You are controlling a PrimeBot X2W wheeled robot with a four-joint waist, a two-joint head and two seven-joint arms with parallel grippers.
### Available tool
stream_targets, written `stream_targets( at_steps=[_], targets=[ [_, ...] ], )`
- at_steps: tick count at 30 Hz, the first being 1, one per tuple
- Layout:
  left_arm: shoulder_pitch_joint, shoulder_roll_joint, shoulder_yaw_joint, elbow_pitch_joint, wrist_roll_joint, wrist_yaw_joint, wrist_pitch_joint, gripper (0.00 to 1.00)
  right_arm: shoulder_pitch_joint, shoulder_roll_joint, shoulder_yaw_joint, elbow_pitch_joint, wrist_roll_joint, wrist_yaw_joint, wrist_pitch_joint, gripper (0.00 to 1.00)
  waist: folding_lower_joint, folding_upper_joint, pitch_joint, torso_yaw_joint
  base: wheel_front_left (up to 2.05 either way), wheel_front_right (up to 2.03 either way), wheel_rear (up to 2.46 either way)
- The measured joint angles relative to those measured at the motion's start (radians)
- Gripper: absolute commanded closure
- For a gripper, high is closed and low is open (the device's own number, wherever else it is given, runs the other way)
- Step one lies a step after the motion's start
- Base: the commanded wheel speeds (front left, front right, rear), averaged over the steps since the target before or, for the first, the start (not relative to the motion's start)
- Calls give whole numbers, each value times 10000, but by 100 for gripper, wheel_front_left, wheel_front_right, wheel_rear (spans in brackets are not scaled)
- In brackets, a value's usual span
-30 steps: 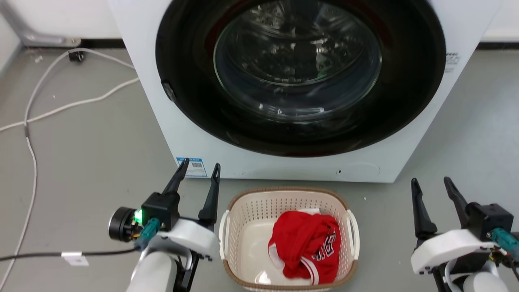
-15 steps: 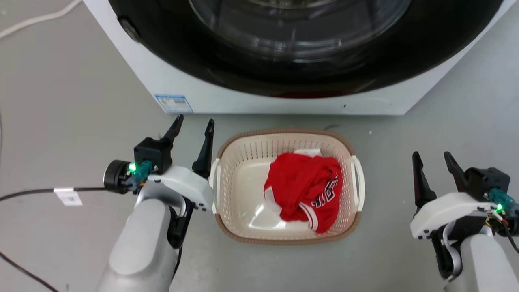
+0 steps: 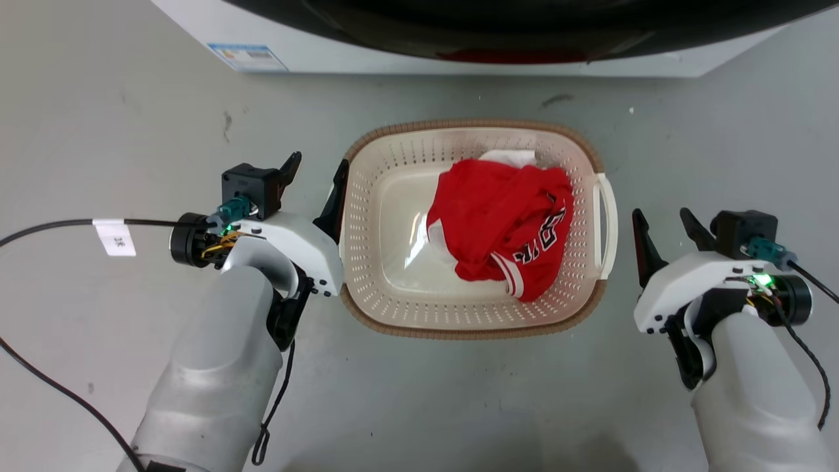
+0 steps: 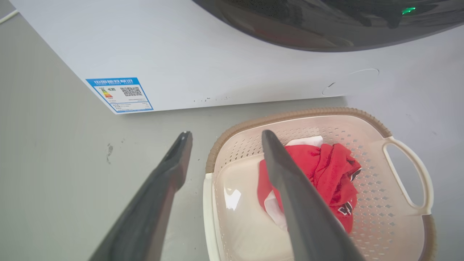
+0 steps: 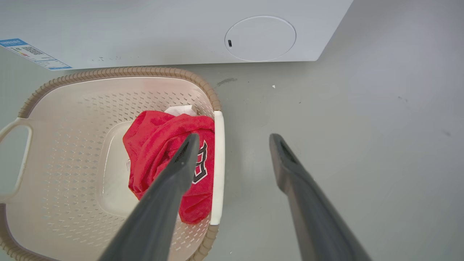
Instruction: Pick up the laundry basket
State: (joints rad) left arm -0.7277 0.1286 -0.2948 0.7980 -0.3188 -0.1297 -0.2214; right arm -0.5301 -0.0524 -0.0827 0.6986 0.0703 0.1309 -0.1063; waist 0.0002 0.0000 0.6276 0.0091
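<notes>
Head view showed me the laundry basket [image 3: 472,332] sitting on the floor [image 3: 131,98] before the washer [image 3: 314,59], not yet lifted. My left gripper [image 3: 320,160] and right gripper [image 3: 659,213] flanked it, both spread wide and empty; gripping and lifting remained.

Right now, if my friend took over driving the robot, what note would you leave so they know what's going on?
Left gripper: open, close against the left handle of the laundry basket. I cannot tell whether it touches.
Right gripper: open, beside the right handle, with a gap between them.
The laundry basket sits on the floor in front of the washer, with a red garment inside.
Done: one arm on each side of the basket.
Left: grip both handles, then probably lift evenly so it doesn't tip.
</notes>
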Motion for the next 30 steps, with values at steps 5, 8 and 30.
stream_targets(
  at_steps=[5,8,30],
  targets=[
    [-418,219,-665,725,-759,-8,244,0,-781,-8,316,1175,109,0,-199,0,0,0,610,-22,0,0,0],
    [-630,336,-1152,1041,-1195,-8,430,0,-1199,-15,477,1843,203,0,-297,0,-1,0,882,-54,0,0,0],
    [-2118,1116,-3860,2449,-3574,-8,1227,0,-3817,-29,1843,5265,1269,0,201,0,-1,0,2121,-356,0,0,0]
  ],
)
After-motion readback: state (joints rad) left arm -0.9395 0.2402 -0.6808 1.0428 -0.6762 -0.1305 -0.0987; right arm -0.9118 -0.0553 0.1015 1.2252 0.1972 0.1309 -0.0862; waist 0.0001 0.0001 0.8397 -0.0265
